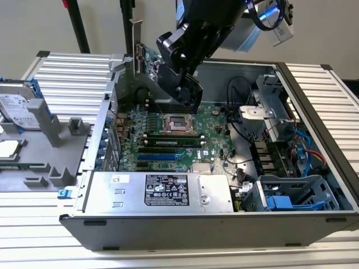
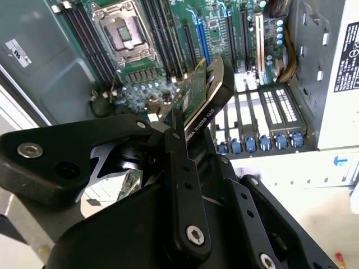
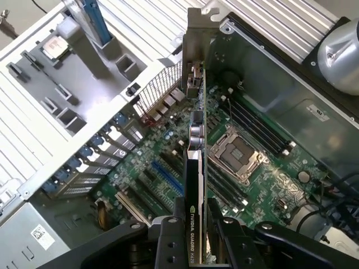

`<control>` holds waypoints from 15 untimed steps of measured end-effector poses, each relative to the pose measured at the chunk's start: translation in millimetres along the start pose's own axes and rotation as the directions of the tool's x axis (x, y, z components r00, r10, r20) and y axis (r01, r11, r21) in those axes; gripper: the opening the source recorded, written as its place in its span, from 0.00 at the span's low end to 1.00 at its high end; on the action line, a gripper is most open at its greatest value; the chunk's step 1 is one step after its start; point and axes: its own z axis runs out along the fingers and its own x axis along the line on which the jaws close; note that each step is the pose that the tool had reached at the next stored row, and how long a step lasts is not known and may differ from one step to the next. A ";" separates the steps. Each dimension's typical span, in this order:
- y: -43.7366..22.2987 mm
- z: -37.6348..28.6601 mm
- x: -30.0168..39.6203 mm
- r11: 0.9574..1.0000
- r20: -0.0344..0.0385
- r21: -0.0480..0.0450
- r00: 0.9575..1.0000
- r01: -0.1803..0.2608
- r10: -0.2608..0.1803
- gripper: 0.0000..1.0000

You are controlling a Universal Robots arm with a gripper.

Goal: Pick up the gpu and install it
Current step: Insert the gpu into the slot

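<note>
gripper [image 3: 193, 223]: i have it clamped on the gpu [image 3: 193, 168].
gpu: edge-down above the motherboard [image 3: 263, 182], so its connector faces the slots [image 3: 164, 175], i judge.

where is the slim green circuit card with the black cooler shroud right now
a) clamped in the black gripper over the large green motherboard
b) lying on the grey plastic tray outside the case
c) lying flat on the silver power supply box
a: in the first wrist view the gripper is shut on the gpu, which stands on edge over the motherboard.

Green, black-shrouded gpu [image 3: 192, 179] edge-on above motherboard [image 3: 147, 178].
</note>
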 end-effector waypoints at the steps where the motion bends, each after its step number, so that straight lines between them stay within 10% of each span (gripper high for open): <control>1: -0.4 -0.1 -0.4 1.000 -0.003 0.000 1.000 0.009 -0.009 0.00; 15: -4.7 -1.3 -5.2 0.991 -0.037 -0.002 0.991 0.131 -0.131 0.00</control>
